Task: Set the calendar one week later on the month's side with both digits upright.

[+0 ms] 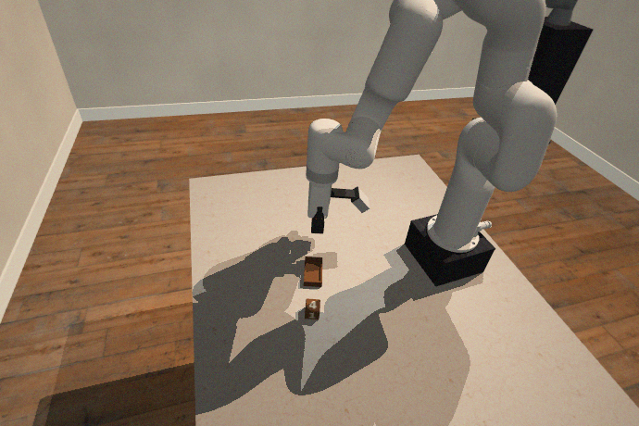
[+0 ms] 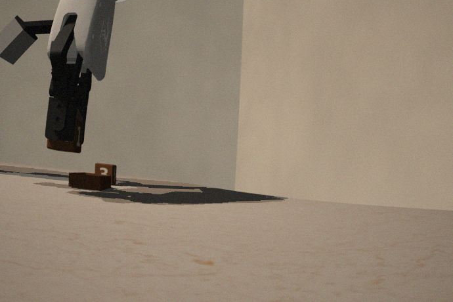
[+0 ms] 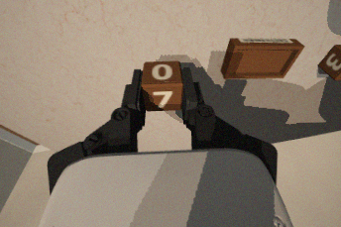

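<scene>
My gripper [image 1: 317,227] [image 2: 65,137] [image 3: 163,80] is shut on a brown cube [image 2: 64,145] [image 3: 163,85], held in the air above the table. In the wrist view this cube shows 0 on one face and 7 on the adjoining face; the exterior view shows no readable digit on it. The brown tray [image 1: 312,284] [image 2: 89,181] [image 3: 226,65] lies flat on the table with nothing in it. A light printed strip shows on its far wall in the wrist view. The second cube [image 1: 312,308] [image 2: 106,172] [image 3: 333,63] stands on the table beside the tray, with 4 on top and a 3 on a side.
The arm's black base block [image 1: 438,261] stands on the right of the light table top [image 1: 247,209] in the top view. Dark arm shadows fall around the tray and the second cube. A camera on a bracket [image 1: 344,194] [image 2: 18,40] sticks out from the wrist.
</scene>
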You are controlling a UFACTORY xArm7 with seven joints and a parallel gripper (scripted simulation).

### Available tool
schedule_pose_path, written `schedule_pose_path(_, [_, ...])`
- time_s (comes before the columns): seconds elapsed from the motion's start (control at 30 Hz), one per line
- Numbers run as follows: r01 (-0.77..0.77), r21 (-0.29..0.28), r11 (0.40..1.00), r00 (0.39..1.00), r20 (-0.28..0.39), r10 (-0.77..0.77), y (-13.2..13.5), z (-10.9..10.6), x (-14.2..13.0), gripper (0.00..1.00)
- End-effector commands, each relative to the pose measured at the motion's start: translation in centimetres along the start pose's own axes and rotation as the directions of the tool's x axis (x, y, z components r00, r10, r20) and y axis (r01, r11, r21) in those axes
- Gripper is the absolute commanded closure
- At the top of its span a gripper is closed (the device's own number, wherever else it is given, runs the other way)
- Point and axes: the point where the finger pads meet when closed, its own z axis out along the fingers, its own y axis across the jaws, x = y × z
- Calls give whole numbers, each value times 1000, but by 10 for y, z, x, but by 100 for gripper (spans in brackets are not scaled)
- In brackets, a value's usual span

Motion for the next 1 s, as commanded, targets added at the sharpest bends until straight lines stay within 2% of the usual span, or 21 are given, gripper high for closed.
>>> schedule_pose_path(0.0, [2,-12,1000,1000,8,-1,1,23,-4,71])
schedule_pose_path(0.17, [2,-12,1000,1000,8,-1,1,34,-4,71])
schedule_pose_path(0.97, [2,-12,1000,1000,8,-1,1,36,-4,71])
